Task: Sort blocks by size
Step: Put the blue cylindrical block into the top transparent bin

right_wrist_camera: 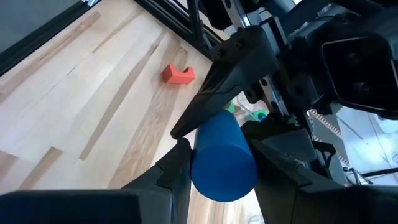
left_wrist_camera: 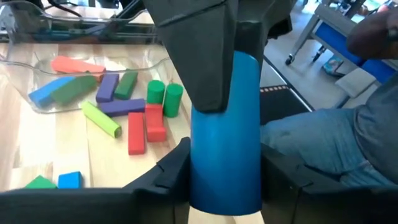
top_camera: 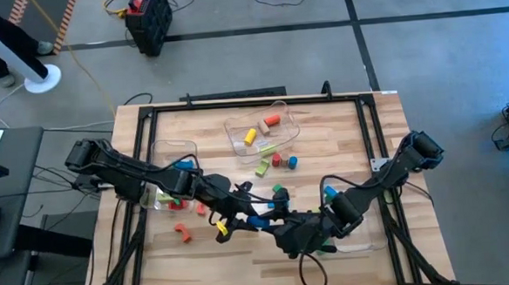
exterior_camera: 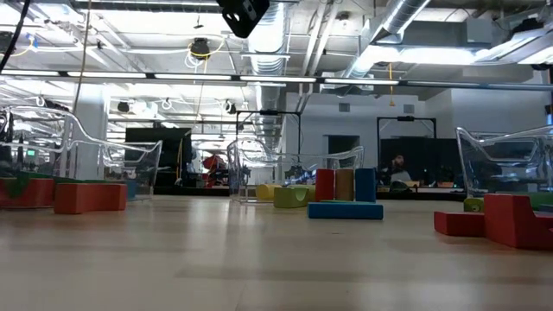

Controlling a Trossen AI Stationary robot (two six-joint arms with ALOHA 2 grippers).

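Blue cylinder (left_wrist_camera: 225,130): nearest thing we see, a thick blue cylinder held between both arms' fingers above the front middle of the table (top_camera: 384,118).
Right gripper (right_wrist_camera: 217,163): we see its fingers clamped on either side of one end of the cylinder.
Left gripper (left_wrist_camera: 225,180): its fingers sit against the cylinder's sides at the other end; we read it as holding too.
Loose block nearby: orange arch (top_camera: 182,233) lies on bare wood by the left arm.
Left bin (top_camera: 175,151): clear tub with red, green and blue blocks, partly hidden under the left arm.
Mid table: green bar (top_camera: 262,167), red and blue small pieces (top_camera: 283,162) loose.
Far bin (top_camera: 286,116): clear tub holding a yellow block (top_camera: 250,136) and an orange cylinder (top_camera: 272,121).
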